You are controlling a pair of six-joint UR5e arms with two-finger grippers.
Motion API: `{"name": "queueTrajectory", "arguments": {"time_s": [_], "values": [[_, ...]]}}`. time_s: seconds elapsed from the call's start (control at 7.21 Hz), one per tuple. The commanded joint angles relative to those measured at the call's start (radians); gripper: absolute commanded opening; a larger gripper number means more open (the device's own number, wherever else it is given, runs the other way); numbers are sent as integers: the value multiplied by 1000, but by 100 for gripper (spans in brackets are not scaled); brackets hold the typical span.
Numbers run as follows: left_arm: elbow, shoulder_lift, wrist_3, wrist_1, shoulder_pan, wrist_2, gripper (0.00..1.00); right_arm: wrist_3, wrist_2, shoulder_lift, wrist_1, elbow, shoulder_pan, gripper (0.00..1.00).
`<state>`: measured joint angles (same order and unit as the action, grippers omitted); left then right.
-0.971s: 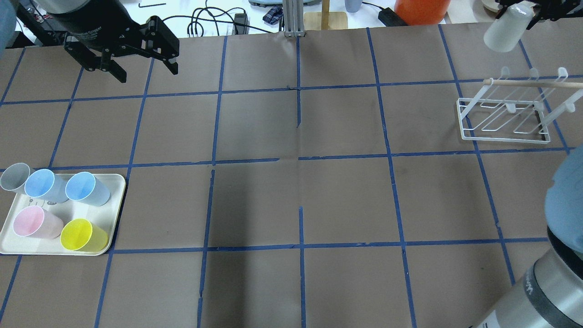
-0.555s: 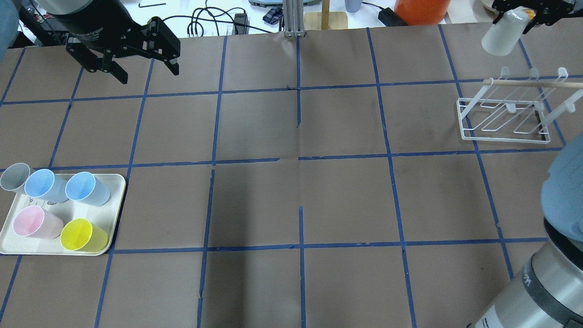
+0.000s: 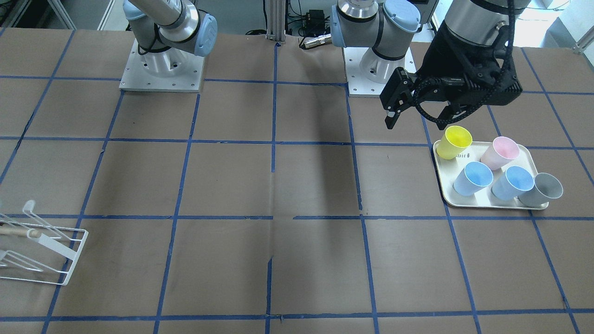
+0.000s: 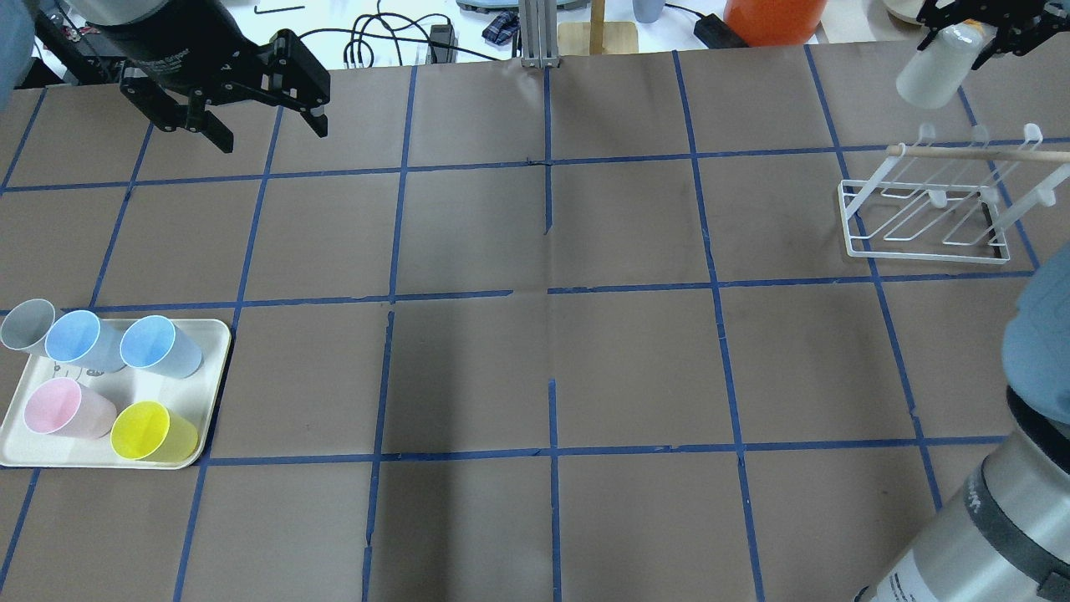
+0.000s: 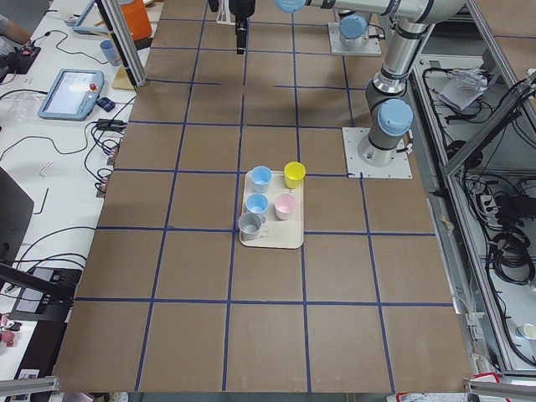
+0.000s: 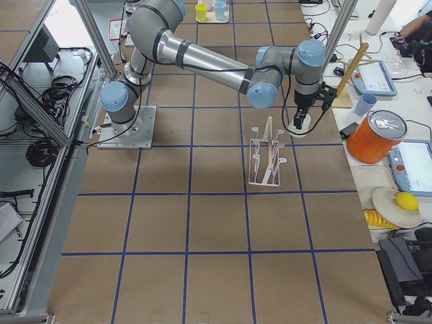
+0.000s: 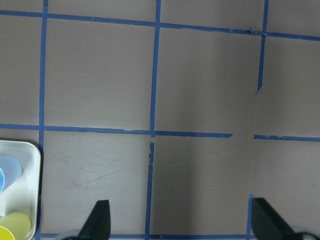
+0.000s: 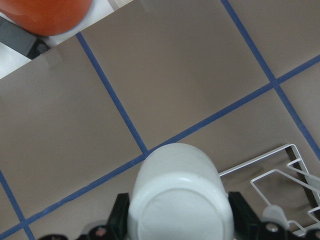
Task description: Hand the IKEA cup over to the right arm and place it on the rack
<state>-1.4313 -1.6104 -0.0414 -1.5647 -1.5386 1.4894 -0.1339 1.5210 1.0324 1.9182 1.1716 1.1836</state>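
Note:
The pale cream IKEA cup (image 4: 929, 71) hangs mouth-down in my right gripper (image 4: 961, 33), which is shut on it near its base. The right wrist view shows the cup's base (image 8: 180, 200) between the fingers (image 8: 120, 217). It is held above the table, just past the far side of the white wire rack (image 4: 924, 213), which has a wooden dowel; the rack's corner shows beside the cup (image 8: 280, 172). In the right-side view the cup (image 6: 302, 125) hangs beside the rack (image 6: 266, 158). My left gripper (image 4: 272, 134) is open and empty, high over the far left of the table (image 3: 417, 121).
A cream tray (image 4: 216, 333) at the near left holds a grey cup (image 4: 25, 324), two blue cups (image 4: 79, 339), a pink cup (image 4: 63, 408) and a yellow cup (image 4: 150, 431). An orange container (image 4: 773, 21) stands beyond the table's far edge.
My right gripper with the cup has shifted a little to the right and the cup now hangs straighter. The left gripper has barely moved.

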Motion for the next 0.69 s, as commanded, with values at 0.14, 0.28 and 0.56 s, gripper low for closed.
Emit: {"name": "queueTrajectory", "arguments": {"time_s": [0.14, 0.28, 0.56], "values": [[5, 0, 1, 0, 0, 0, 100, -6, 5, -8, -11, 3, -1, 0], [5, -2, 1, 0, 0, 0, 100, -7, 10, -8, -19, 6, -1, 0], [6, -2, 1, 0, 2, 0, 100, -6, 5, -6, -27, 16, -1, 0]]}}
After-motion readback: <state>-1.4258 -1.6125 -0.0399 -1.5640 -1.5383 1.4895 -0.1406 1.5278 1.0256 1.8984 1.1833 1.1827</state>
